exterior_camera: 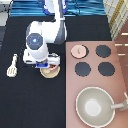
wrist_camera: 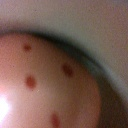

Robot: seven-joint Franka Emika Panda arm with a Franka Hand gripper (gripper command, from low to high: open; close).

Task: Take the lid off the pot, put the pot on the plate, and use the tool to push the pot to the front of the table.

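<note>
Gripper [exterior_camera: 44, 64] hung low over the pot [exterior_camera: 50, 71], which sat on the plate [exterior_camera: 54, 74] on the black table [exterior_camera: 30, 105]; whether it gripped anything I could not tell. Up close, the wrist view showed the pot's [wrist_camera: 45, 85] pinkish inside with red spots. Lid [exterior_camera: 79, 50] lay on the stove [exterior_camera: 119, 75], tool [exterior_camera: 12, 66] well apart toward the exterior view's left, grey sink [exterior_camera: 95, 106] toward the bottom right

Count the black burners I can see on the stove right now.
3: one at the exterior view's top right, two below. The lid sits where a fourth may be hidden. The gripper is over the pot on the table.
</note>
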